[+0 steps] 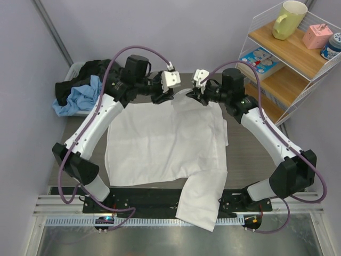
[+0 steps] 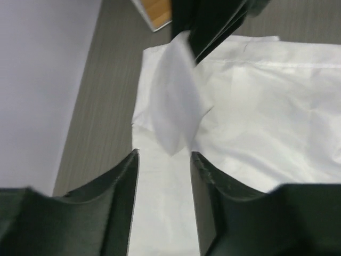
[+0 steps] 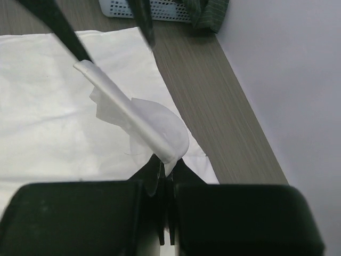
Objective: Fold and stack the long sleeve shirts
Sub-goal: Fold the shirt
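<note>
A white long sleeve shirt (image 1: 160, 144) lies spread on the grey table, and one sleeve (image 1: 202, 197) hangs over the near edge. At its far edge, my right gripper (image 3: 168, 162) is shut on a fold of the white cloth (image 3: 144, 120) and holds it lifted off the table. From above, that gripper (image 1: 194, 96) sits right of the shirt's far middle. Facing it from the left, my left gripper (image 1: 164, 97) is open. In the left wrist view my left gripper (image 2: 164, 154) has nothing between its fingers; the shirt (image 2: 266, 106) lies beneath and the lifted flap (image 2: 170, 106) hangs just ahead.
A pale basket (image 1: 74, 72) at the back left holds dark clothes (image 1: 93, 72) and a blue garment (image 1: 80, 98). A wire and wood shelf (image 1: 287, 80) at the back right carries a green mug (image 1: 289, 18) and a pink box (image 1: 318, 36). Purple walls close in on both sides.
</note>
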Robot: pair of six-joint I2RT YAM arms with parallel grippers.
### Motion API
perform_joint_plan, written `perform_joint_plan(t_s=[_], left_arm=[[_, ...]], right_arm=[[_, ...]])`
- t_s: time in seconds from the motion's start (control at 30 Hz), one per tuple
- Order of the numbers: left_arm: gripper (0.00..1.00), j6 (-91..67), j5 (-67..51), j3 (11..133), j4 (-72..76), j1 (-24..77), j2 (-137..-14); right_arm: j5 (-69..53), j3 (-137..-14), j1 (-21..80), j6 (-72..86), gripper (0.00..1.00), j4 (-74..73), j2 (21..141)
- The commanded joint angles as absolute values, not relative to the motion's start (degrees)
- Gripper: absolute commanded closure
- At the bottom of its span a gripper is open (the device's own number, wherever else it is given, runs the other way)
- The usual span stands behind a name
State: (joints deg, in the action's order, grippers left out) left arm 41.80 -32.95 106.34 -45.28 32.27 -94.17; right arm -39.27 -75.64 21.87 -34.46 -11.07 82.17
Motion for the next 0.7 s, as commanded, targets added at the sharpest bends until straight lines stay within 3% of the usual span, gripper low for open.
perform_joint_plan(t_s=[0.0,0.07,0.1,0.13,0.3,0.47,0.67], left_arm=[[0.45,31.9,-31.4,106.6,-39.9,21.8,-93.9],[0.37,33.0,-33.9,107.8,-43.1,15.1,-96.6],[0.20,33.7,-33.1,108.8,-43.9,13.6,-99.6],[0.19,36.7,-32.8,109.2,-45.0,10.7,-101.1],[0.32,48.9,-25.6,109.9,-50.3,6.8,-111.9],[0.42,53.2,-10.7,115.1,-47.7,6.4,-122.2],[0.47,57.7,-4.4,121.7,-46.6,5.9,-131.7]], right_arm=[[-35.2,-79.3,20.4,-30.3,0.99,-6.6,82.5],[-34.3,-80.9,19.3,-27.2,0.99,-5.3,84.2],[-33.8,-82.8,18.1,-26.0,0.99,-4.8,85.1],[-33.6,-83.8,17.4,-23.3,0.99,-4.4,86.5],[-33.3,-90.3,14.8,-19.3,0.99,-2.6,90.7],[-33.0,-92.9,13.5,-17.9,0.99,-1.4,92.7],[-33.6,-93.5,12.5,-17.1,0.99,-1.0,92.7]])
